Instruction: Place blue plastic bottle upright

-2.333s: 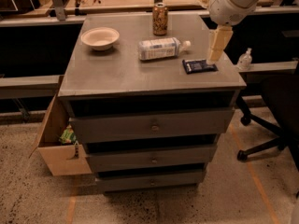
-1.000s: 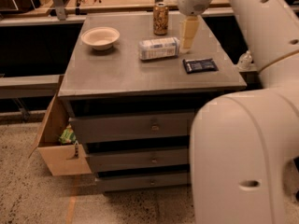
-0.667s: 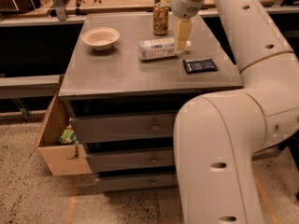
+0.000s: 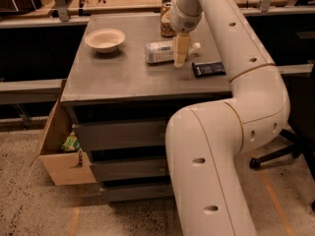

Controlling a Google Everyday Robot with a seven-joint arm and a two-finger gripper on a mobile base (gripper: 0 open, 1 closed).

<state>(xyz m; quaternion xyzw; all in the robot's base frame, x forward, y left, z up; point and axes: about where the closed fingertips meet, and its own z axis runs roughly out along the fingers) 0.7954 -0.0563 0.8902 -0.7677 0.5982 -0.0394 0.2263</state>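
The blue plastic bottle [image 4: 160, 51] lies on its side on the grey cabinet top [image 4: 123, 73], with its white cap [image 4: 196, 47] pointing right. My gripper [image 4: 181, 52] hangs just in front of the bottle's cap end and covers part of its body. My white arm reaches in from the lower right and fills the right half of the view.
A patterned brown can [image 4: 167, 23] stands just behind the bottle. A cream bowl [image 4: 105, 39] sits at the back left. A dark flat packet [image 4: 208, 69] lies to the right of my gripper. A cardboard box [image 4: 61, 151] stands on the floor at the left.
My gripper has moved left from the cabinet's right side, past the dark packet, to the bottle's cap end. The arm now fills much more of the view. The bottle has not moved.
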